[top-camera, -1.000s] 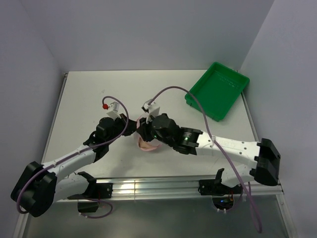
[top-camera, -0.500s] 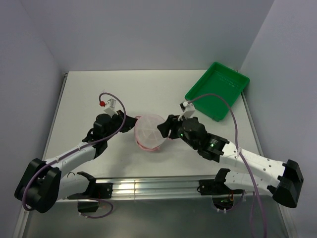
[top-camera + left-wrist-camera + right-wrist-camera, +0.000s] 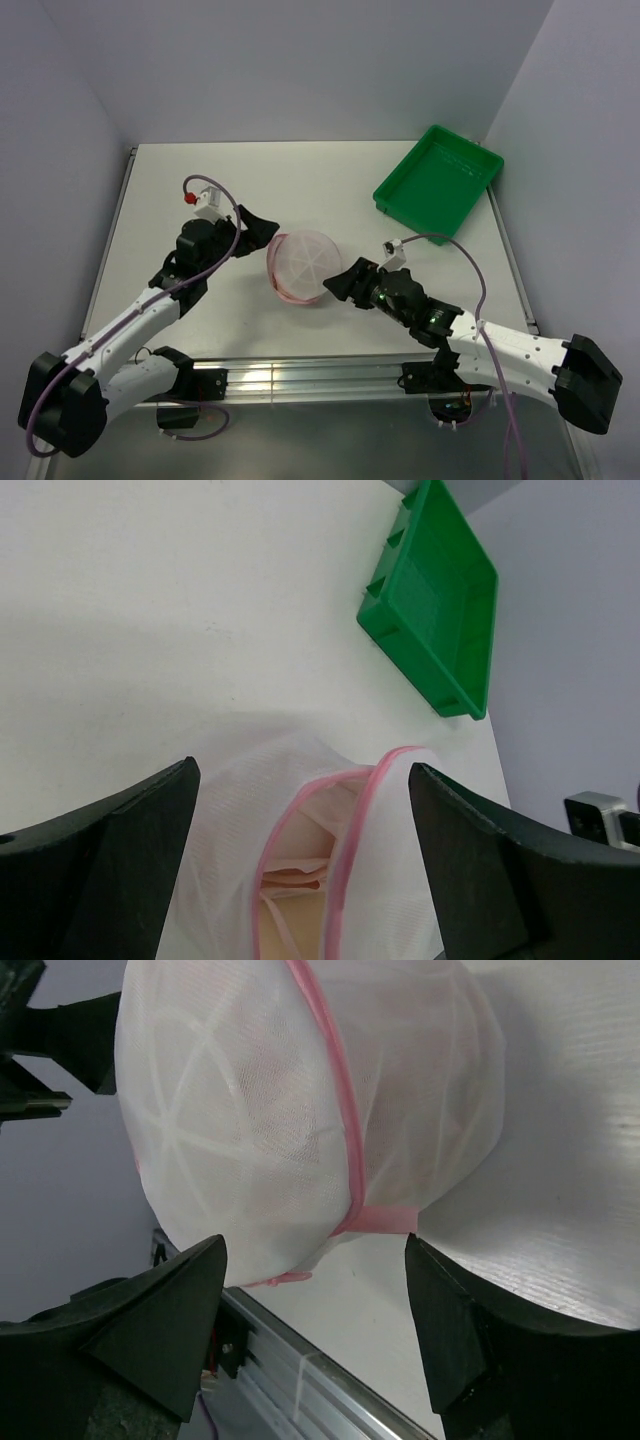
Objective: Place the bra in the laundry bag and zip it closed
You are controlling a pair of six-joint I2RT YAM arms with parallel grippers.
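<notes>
The laundry bag [image 3: 303,265], a white mesh dome with pink zipper trim, rests free on the table near the middle front. In the left wrist view, a gap between the pink trims of the laundry bag [image 3: 230,810] shows the peach bra [image 3: 300,865] tucked inside. My left gripper [image 3: 258,225] stands open just left of the bag, its fingers [image 3: 110,850] apart from the mesh. To the right of the bag, my right gripper [image 3: 348,283] is open and holds nothing. The right wrist view shows the bag [image 3: 280,1100] with its zipper seam facing that gripper [image 3: 313,1250].
A green plastic tray [image 3: 440,180] sits at the back right of the white table [image 3: 200,180]; it also shows in the left wrist view as the green tray [image 3: 440,610]. The metal rail [image 3: 300,1380] at the table's front edge runs close beneath the bag.
Both grippers have opened and drawn back from the bag, the left toward the back left, the right toward the front right. The bag now lies released and uncovered.
</notes>
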